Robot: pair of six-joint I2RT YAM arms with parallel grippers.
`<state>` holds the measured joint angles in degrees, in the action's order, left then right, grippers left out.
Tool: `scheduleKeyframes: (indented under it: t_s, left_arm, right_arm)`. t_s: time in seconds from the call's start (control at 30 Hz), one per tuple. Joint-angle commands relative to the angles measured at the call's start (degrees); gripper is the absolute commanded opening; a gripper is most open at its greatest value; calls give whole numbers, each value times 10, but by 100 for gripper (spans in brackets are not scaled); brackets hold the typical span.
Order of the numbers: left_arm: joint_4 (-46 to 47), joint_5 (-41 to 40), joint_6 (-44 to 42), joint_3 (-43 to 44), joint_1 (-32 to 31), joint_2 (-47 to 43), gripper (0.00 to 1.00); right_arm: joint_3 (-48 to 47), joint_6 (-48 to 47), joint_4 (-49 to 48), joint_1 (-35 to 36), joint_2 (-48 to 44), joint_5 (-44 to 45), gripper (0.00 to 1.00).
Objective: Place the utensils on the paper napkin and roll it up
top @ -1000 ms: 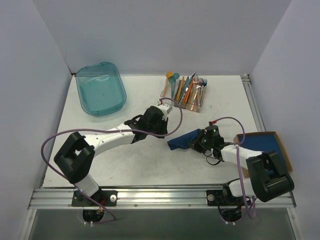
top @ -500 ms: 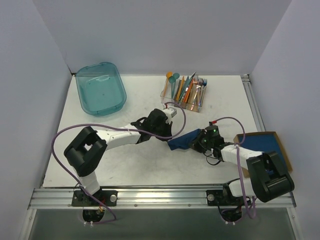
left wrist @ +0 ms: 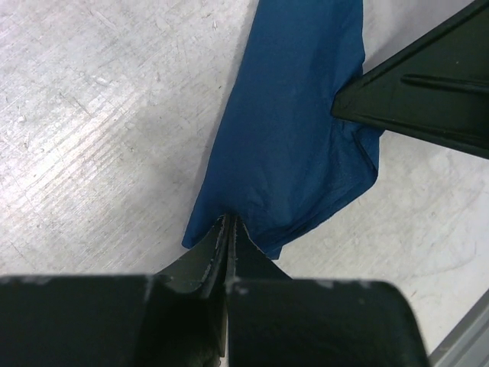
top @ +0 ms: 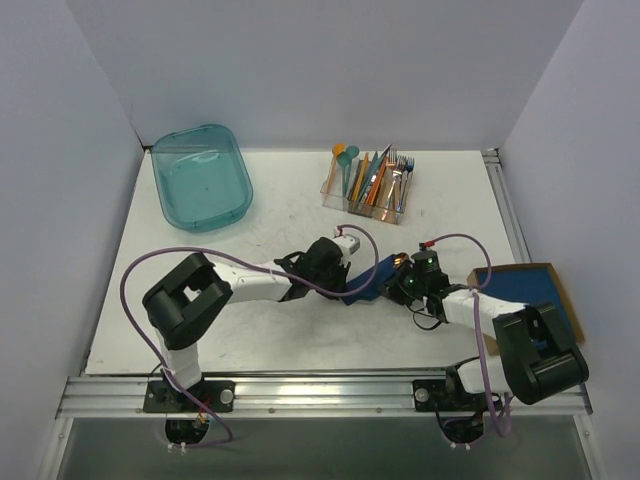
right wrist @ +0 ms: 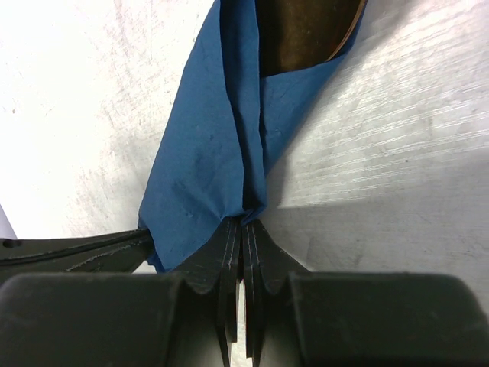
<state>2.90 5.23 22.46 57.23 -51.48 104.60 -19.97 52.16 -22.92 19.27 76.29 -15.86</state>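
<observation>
The dark blue paper napkin [top: 368, 280] lies folded over near the table's middle, between my two grippers. My left gripper [top: 349, 287] is shut on its left end; the left wrist view shows the jaws [left wrist: 229, 223] pinching the napkin [left wrist: 290, 115]. My right gripper [top: 395, 284] is shut on its right end; the right wrist view shows the jaws [right wrist: 243, 223] pinching the napkin [right wrist: 206, 153]. A shiny copper utensil bowl [right wrist: 306, 30] sits inside the fold and shows as an orange glint [top: 400, 261] in the top view. The rest of the utensils is hidden by the paper.
A clear cutlery holder [top: 368, 182] with teal, orange and blue cutlery stands at the back. A teal tub [top: 200, 177] is at the back left. A cardboard box with blue napkins [top: 528, 285] sits at the right edge.
My left arm has swung right to the napkin and its gripper now pinches the left end. The napkin has bunched narrower. The right gripper has held its place.
</observation>
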Motion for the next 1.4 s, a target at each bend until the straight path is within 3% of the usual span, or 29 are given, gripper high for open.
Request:
scheduleKeyframes:
  t_s: [0.0, 0.13, 0.3, 0.43, 0.57, 0.7, 0.93, 1.17, 1.37]
  left_arm:
    - [9, -48, 2, -7, -21, 18, 2]
    - [-20, -127, 0, 3, -47, 28, 3]
    - [-52, -153, 8, 2, -43, -3, 5]
    - [-76, -162, 4, 6, -31, -39, 32]
    - [-102, -174, -5, 24, -28, -70, 51]
    - [-125, -186, -35, 62, -26, -73, 64]
    - [-153, -139, -94, 147, -20, -33, 80]
    - [-179, -70, -119, 212, -20, 27, 82]
    - [-171, -22, -121, 215, -23, 53, 81]
  right_arm:
    - [-2, -12, 25, -5, -3, 19, 0]
    - [-2, -14, 26, -7, 0, 19, 0]
    - [-7, -20, 38, -8, -4, 21, 0]
    - [-6, -24, 48, -9, -13, 22, 0]
    - [-7, -27, 54, -8, -16, 21, 0]
    - [-5, -31, 63, -8, -22, 24, 0]
    - [-7, -42, 77, -8, -33, 31, 0]
    - [-7, -46, 84, -8, -37, 36, 0]
    - [-9, -49, 89, -8, -41, 37, 0]
